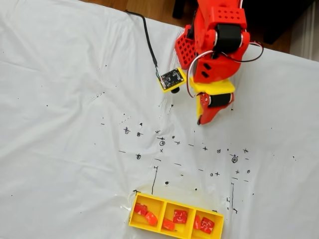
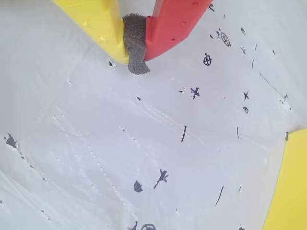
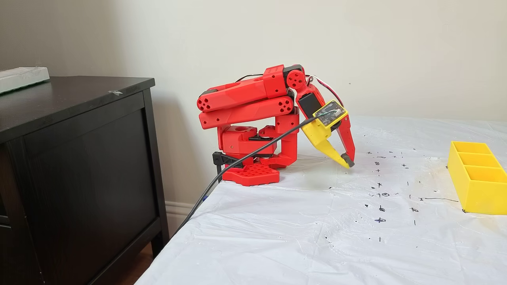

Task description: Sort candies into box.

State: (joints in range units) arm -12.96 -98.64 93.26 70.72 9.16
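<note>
Table (image 1: 60, 99) under white sheeting scattered with pen marks, stretching to every edge but the far one in a fixed view. Arm (image 3: 245, 103) folded back on its base near the far edge. Box (image 1: 175, 218) lying along the near edge, three compartments in a row. Candies: two in the left compartment (image 1: 145, 213), two in the middle (image 1: 175, 219), two in the right (image 1: 204, 224) — all six seemingly boxed, none spotted loose on the sheet. Gripper (image 3: 347, 163) clenched on nothing, grey pad (image 2: 135, 45) squeezed between yellow and red fingers, tip hanging just above the sheet, well apart from the box.

Judging sorting as finished; resting step only. For doing it well: keeping the jaws closed and tip off the sheeting to avoid snagging, staying clear of the cable (image 1: 147, 37), checking the sheet for stray pieces before stopping.
</note>
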